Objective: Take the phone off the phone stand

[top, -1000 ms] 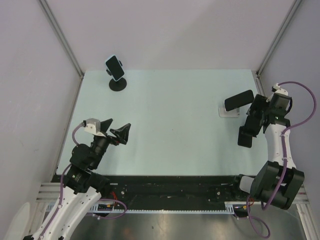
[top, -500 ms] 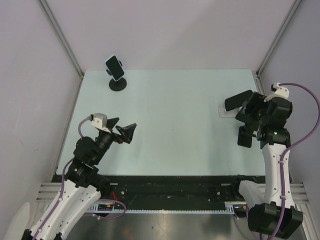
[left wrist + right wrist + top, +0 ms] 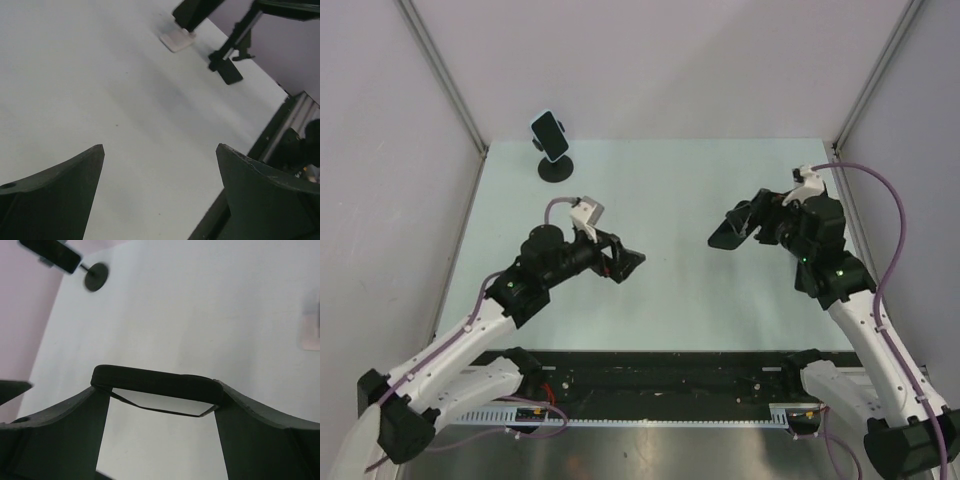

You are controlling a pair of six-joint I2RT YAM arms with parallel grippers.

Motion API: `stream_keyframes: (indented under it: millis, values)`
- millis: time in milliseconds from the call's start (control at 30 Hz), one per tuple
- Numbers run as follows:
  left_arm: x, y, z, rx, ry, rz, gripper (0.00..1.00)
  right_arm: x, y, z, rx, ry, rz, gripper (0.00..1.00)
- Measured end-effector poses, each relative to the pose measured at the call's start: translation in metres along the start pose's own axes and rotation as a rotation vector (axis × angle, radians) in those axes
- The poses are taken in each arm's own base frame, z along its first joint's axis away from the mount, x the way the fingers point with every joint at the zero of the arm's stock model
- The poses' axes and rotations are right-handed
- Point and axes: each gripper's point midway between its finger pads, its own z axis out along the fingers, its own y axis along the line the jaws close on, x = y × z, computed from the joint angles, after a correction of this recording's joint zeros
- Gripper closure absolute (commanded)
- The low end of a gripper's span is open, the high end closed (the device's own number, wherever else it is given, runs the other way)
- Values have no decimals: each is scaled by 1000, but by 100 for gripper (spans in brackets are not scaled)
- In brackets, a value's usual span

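Right pincer [image 3: 160, 390] gripping black phone [image 3: 156, 382] across its edges, held above bench [image 3: 670, 190]. Left pincer [image 3: 160, 147] wide open, empty, over bench middle.

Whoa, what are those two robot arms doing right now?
The right end effector is gripping a black phone by its edges, holding it over the table, away from the white stand at the side. So that phone is already off its stand. The left end effector is open and empty, hovering nearby. A second phone sits on a black stand in the far left corner.
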Motion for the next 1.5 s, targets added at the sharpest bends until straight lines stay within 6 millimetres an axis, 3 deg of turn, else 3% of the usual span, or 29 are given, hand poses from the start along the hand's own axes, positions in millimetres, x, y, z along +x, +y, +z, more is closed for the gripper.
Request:
stream_keyframes:
  millis: [133,233,333,533,733,833,867,933,967,1033,1067,1100,1200,1233,1333,1400,1500]
  values:
    - [7,-38,17,99,62,42,0,25,46,5,-139,68,31,100]
    - [14,-64,23,156,84,99,0,44,71,5,-216,116,54,100]
    - [21,-78,28,179,89,141,0,60,90,3,-278,153,75,100]
    - [31,-80,34,174,42,172,0,74,121,-7,-381,191,100,100]
    - [42,-72,43,128,46,197,11,80,134,-12,-433,206,120,100]
    - [46,-66,45,107,46,210,26,83,136,-13,-443,213,122,100]
    - [47,-66,45,104,45,212,38,83,136,-13,-446,212,123,100]
    - [47,-65,46,103,42,221,51,83,138,-13,-452,212,128,100]
    - [47,-65,46,104,41,225,64,82,139,-13,-458,209,130,100]
    - [47,-66,46,108,37,229,78,82,142,-12,-470,207,135,100]
    - [47,-66,46,109,36,233,91,82,142,-12,-471,207,137,100]
    - [47,-67,46,117,38,236,97,81,143,-11,-473,204,137,100]
    - [52,-75,44,149,47,249,100,82,143,-6,-468,199,137,84]
    - [53,-73,44,146,50,249,100,83,142,-5,-465,199,137,55]
    - [54,-73,44,143,51,247,100,83,141,-5,-462,199,135,10]
    - [52,-73,44,144,45,246,100,81,140,-5,-457,186,132,0]
    - [53,-61,44,84,52,231,100,70,134,-12,-436,135,112,0]
